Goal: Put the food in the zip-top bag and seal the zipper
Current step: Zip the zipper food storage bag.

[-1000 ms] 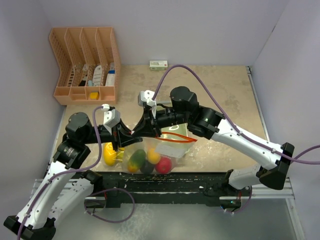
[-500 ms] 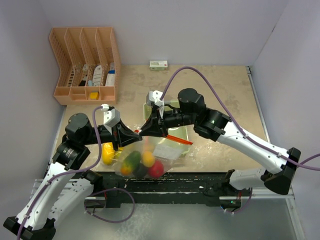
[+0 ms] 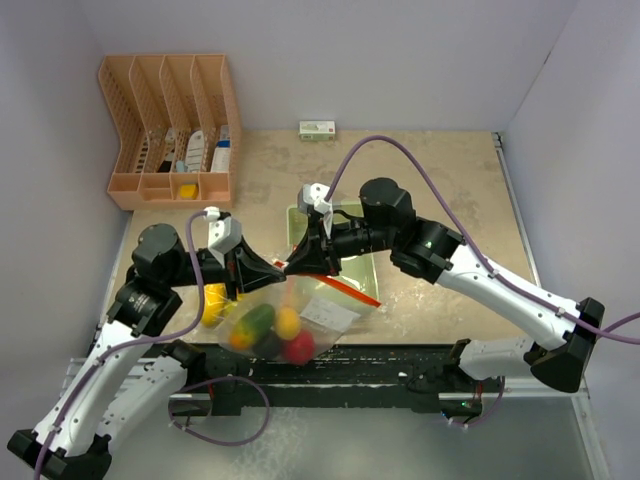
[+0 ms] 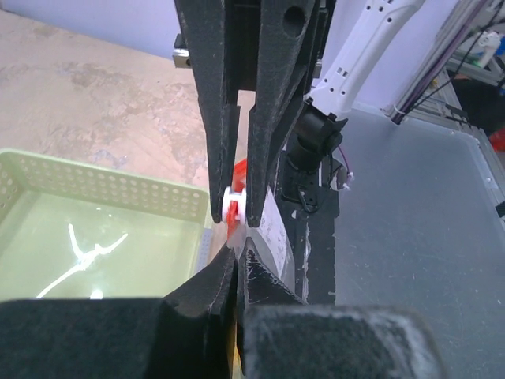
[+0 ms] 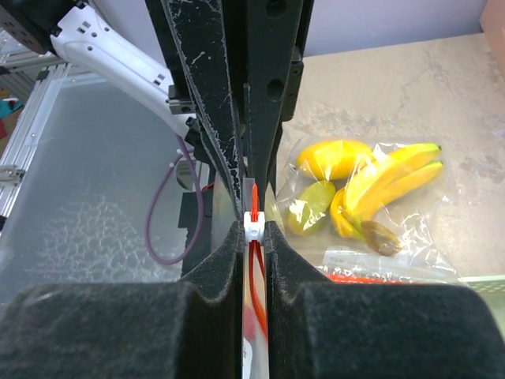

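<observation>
**Grippers clamped tip to tip on the zipper (image 3: 350,291)**

Left gripper (image 3: 272,270) and right gripper (image 3: 300,264) meet nose to nose. Each one has its jaws pressed together on the orange-red strip. In the right wrist view the strip runs straight between the pads (image 5: 217,260). A small white tab (image 5: 252,226) sits just in front of them (it may be a slider, I cannot say for sure). In the left wrist view a little orange shows between the closed jaws of that arm too.

The zip-top bag (image 3: 318,312) hangs under both tools, and its mouth is lifted up to them. The food (image 3: 288,323) lies inside it, below and a little to the left-arm side of the fingertips. The pale green tray (image 4: 102,189) is behind the right gripper and looks emptied of fruit.

I judge that the filling is done and the sealing is the step in hand. From the meeting point the strip goes on under the right arm, away from the left gripper. Whether this part is already closed, the pictures do not show.

The next move probably calls for the left gripper to hold its end as an anchor. The right gripper should then slide along the strip, away from the left one, with light pressure and in line with the strip, so that it does not slip off.
</observation>
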`<state>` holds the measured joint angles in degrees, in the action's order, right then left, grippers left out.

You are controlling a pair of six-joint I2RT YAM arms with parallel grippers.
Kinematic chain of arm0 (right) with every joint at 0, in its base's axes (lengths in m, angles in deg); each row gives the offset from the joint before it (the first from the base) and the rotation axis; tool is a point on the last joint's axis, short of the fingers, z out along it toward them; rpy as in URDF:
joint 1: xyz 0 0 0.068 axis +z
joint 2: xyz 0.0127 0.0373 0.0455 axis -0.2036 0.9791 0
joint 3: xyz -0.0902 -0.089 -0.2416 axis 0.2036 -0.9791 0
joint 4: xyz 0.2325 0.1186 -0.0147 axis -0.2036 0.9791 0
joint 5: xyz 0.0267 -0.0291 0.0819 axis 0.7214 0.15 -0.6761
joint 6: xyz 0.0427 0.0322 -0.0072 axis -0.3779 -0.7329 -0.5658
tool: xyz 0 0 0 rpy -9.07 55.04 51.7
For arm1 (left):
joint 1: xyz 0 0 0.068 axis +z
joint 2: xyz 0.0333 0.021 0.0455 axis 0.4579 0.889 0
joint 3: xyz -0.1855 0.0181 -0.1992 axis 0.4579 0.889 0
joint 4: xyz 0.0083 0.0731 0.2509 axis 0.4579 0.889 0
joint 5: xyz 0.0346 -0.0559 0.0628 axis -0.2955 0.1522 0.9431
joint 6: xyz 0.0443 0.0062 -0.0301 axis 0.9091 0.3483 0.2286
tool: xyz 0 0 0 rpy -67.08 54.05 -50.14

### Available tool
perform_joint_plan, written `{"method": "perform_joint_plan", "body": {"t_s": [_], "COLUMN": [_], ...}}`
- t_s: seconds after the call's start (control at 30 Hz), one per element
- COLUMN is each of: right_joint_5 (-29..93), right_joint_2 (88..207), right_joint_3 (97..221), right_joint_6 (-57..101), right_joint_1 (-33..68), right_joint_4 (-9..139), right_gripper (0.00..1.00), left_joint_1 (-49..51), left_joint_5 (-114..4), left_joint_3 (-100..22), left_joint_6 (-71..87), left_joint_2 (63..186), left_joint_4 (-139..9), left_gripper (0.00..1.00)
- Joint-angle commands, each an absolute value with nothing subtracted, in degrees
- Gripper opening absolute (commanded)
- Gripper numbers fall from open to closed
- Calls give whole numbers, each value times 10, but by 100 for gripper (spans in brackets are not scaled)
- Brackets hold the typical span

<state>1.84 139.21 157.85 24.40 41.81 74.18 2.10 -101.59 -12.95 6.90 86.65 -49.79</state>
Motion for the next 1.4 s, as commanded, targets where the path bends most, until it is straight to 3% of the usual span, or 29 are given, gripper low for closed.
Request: {"method": "perform_joint_plan", "body": {"t_s": [0.0,0.13,0.2,0.27,0.4,0.63,0.97,1.37], "right_joint_5": [-31,-39,-40,-41,-27,30,57,76], "right_joint_2": [1396,1403,1404,1405,1407,1395,1383,1319], "right_joint_3": [1600,1619,1623,1622,1623,1599,1577,1509], "right_joint_6": [237,244,247,247,253,276,317,353], "right_joint_1": [414,414,414,414,414,406,398,392], "right_joint_4": [748,755,755,755,772,802,833,788], "right_gripper": [0,0,0,0,0,0,0,0], "left_joint_1": [23,23,22,23,23,23,23,23], "left_joint_5": [-1081,-1093,-1098,-1106,-1108,-1001,-952,-811], "left_joint_3": [-147,-169,-177,-181,-196,-250,-254,-360], "left_joint_6": [82,110,122,134,165,223,195,230], "left_joint_2": [887,909,916,926,942,892,857,822], "left_joint_4": [-572,-542,-526,-513,-459,-347,-356,-242], "left_gripper": [8,17,12,0,0,0,0,0]}}
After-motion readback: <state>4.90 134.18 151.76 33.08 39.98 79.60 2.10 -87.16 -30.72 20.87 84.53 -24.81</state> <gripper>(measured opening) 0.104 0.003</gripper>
